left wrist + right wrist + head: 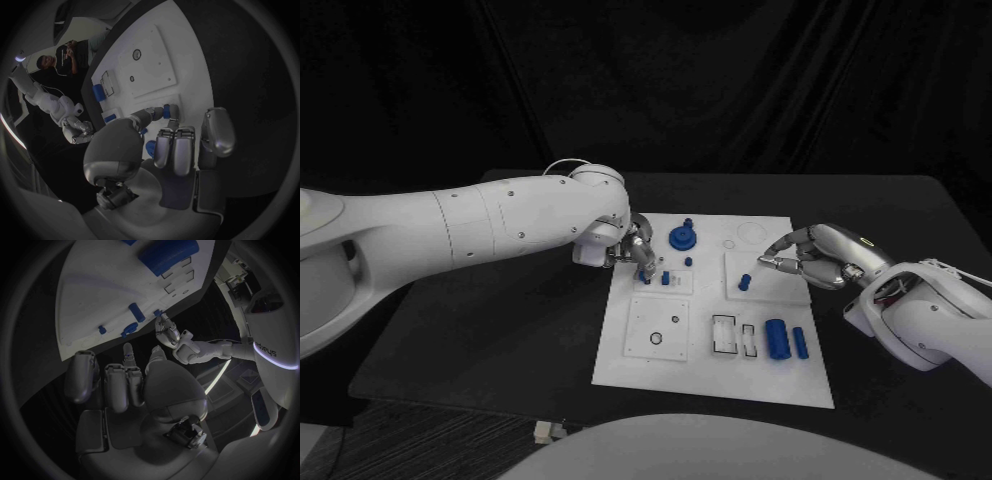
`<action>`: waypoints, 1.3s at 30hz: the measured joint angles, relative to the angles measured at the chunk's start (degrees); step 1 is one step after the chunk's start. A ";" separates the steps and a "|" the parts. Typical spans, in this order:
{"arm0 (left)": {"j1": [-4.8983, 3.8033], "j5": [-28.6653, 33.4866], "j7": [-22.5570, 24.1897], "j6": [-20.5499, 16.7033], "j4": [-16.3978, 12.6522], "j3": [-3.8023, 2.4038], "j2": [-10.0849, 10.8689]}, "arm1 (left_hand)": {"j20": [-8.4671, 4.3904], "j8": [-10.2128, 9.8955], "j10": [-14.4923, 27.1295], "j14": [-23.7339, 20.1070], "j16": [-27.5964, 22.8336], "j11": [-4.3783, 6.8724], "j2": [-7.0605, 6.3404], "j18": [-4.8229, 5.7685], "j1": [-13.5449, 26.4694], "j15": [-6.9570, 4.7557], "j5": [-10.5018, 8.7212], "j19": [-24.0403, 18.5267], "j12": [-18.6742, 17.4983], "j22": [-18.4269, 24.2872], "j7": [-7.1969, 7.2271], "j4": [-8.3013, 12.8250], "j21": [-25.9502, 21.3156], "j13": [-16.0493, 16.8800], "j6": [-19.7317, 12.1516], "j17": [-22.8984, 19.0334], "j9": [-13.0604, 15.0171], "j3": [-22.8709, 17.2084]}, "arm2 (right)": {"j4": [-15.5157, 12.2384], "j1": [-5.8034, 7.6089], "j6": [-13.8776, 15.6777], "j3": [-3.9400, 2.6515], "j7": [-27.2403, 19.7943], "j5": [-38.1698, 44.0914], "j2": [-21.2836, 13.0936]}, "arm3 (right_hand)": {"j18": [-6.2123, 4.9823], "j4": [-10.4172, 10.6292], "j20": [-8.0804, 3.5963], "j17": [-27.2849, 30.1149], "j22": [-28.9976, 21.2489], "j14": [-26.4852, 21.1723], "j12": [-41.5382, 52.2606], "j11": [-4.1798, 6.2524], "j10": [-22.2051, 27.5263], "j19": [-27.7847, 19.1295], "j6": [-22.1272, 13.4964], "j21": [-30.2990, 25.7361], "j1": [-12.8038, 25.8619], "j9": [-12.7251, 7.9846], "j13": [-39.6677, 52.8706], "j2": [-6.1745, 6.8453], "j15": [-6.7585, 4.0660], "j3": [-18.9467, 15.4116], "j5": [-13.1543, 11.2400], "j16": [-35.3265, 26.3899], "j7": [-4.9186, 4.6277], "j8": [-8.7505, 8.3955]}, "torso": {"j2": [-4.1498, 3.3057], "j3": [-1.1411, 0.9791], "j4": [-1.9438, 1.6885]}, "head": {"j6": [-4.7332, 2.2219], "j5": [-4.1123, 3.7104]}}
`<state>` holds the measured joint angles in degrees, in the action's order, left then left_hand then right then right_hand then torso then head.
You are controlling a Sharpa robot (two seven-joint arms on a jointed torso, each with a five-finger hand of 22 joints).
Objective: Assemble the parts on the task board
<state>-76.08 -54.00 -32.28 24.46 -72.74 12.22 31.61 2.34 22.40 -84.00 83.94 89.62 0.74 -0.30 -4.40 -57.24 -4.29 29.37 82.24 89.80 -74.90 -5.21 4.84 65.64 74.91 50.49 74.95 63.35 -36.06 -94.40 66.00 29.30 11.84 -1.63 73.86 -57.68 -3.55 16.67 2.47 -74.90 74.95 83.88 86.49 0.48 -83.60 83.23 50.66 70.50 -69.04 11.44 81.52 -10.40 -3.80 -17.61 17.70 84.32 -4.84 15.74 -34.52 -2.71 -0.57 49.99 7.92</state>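
Hands [629, 243] [808, 258] over task board [711, 385]

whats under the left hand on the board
The left hand is over a small oblong plate on the task board, where small blue pegs stand. Its fingertips cover the spot directly beneath.

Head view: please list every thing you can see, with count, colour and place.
Table: one, black, under everything.
Task board: one, white, middle of the table.
Round knob part: one, blue, far end of the board.
Small upright parts: a few, blue, at the left hand's fingertips; exact count unclear.
Short part: one, blue, beside the right hand.
Long parts: two, blue, near right corner of the board.
Left hand: silver, fingers down on the board's left side; whether it holds a part is unclear.
Right hand: silver, fingers curled over the board's right edge.
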 measured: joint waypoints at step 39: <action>0.19 0.04 0.01 -0.67 -0.56 -0.08 0.33 | 0.42 -2.60 0.05 0.00 0.00 -0.36 0.56 0.00 -1.34 0.41 -3.45 -0.42 0.00 0.00 -0.02 1.42 -0.53 0.00 -0.02 -0.02 -1.91 1.42 | -0.01 0.00 -0.05 0.00 0.03 0.00 0.08 | 0.00 0.00 0.00 0.00 -0.02 0.00 -0.02 0.00 0.00 0.00 0.00 0.00 -0.11 -0.04 0.01 -0.11 0.00 0.00 0.00 0.00 0.00 0.00 | -0.03 0.00 0.00 | 0.00 -0.01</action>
<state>-75.89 -53.96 -32.27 23.79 -73.29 12.13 31.94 2.76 19.80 -83.95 83.94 89.62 0.38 0.26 -4.40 -58.59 -3.88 25.93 81.82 89.80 -74.90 -5.23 6.26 65.11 74.91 50.46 74.92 61.44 -34.64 -94.41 66.00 29.25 11.84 -1.60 73.86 -57.61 -3.55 16.67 2.47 -74.90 74.92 83.88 86.47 0.48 -83.60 83.23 50.66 70.50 -69.15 11.40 81.53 -10.51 -3.80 -17.61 17.70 84.32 -4.84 15.73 -34.55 -2.71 -0.57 49.99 7.91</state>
